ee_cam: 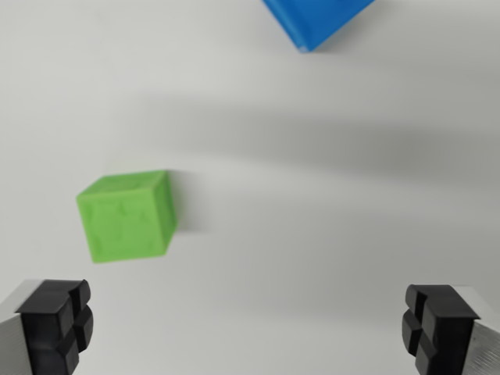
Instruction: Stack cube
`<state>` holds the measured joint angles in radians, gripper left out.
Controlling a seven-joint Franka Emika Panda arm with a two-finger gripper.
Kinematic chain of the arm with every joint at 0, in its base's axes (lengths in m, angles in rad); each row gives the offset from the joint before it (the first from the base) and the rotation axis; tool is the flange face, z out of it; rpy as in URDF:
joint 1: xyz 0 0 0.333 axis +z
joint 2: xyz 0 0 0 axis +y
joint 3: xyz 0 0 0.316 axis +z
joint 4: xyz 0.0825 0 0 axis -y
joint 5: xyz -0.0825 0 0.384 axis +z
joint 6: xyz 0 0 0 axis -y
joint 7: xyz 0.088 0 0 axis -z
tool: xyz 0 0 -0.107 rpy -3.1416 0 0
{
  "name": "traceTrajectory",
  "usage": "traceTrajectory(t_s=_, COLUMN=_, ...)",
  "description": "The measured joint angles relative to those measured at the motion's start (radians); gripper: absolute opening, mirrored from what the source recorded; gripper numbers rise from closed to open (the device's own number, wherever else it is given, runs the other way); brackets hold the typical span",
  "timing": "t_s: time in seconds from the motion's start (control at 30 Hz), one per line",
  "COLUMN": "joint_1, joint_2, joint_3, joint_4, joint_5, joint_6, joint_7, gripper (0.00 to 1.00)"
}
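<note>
Worktop [328,203] is showing no edges, plenty of bare room all round. Blue cube [316,19] is getting cut off at the wrist view's top. Green cube [126,216] is sitting left of centre, well apart from it. Gripper [248,324] is hanging wide, empty; I'd be shifting left and squaring to the faces before descending.

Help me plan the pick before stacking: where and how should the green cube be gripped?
Grip the green cube from above by two opposite flat side faces. It sits slightly rotated, toward the wrist view's left, outside the open gripper, so shift over and probably turn the wrist to square the pads with its faces.
</note>
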<state>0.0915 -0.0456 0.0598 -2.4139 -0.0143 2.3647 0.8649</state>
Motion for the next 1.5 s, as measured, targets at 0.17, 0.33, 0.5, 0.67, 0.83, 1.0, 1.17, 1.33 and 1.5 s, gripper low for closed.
traceTrajectory(t_s=0.17, joint_1=0.018, joint_2=-0.001, joint_3=0.015, joint_4=-0.038, joint_5=0.004, joint_6=0.037, joint_7=0.010, gripper=1.00)
traceTrajectory(t_s=0.33, joint_1=0.036, joint_2=-0.001, joint_3=0.029, joint_4=-0.070, joint_5=0.006, joint_6=0.070, joint_7=0.019, gripper=1.00)
traceTrajectory(t_s=0.5, joint_1=0.054, joint_2=0.002, joint_3=0.043, joint_4=-0.102, joint_5=0.009, joint_6=0.104, joint_7=0.031, gripper=1.00)
traceTrajectory(t_s=0.67, joint_1=0.076, joint_2=0.012, joint_3=0.060, joint_4=-0.132, joint_5=0.011, joint_6=0.144, joint_7=0.046, gripper=1.00)
traceTrajectory(t_s=0.83, joint_1=0.096, joint_2=0.023, joint_3=0.077, joint_4=-0.157, joint_5=0.013, joint_6=0.180, joint_7=0.060, gripper=1.00)
traceTrajectory(t_s=1.0, joint_1=0.116, joint_2=0.042, joint_3=0.093, joint_4=-0.178, joint_5=0.013, joint_6=0.220, joint_7=0.077, gripper=1.00)
traceTrajectory(t_s=1.17, joint_1=0.117, joint_2=0.098, joint_3=0.091, joint_4=-0.180, joint_5=0.002, joint_6=0.278, joint_7=0.088, gripper=1.00)
traceTrajectory(t_s=1.33, joint_1=0.117, joint_2=0.160, joint_3=0.086, joint_4=-0.180, joint_5=-0.017, joint_6=0.334, joint_7=0.102, gripper=1.00)
traceTrajectory(t_s=1.5, joint_1=0.119, joint_2=0.218, joint_3=0.078, joint_4=-0.179, joint_5=-0.042, joint_6=0.393, joint_7=0.120, gripper=1.00)
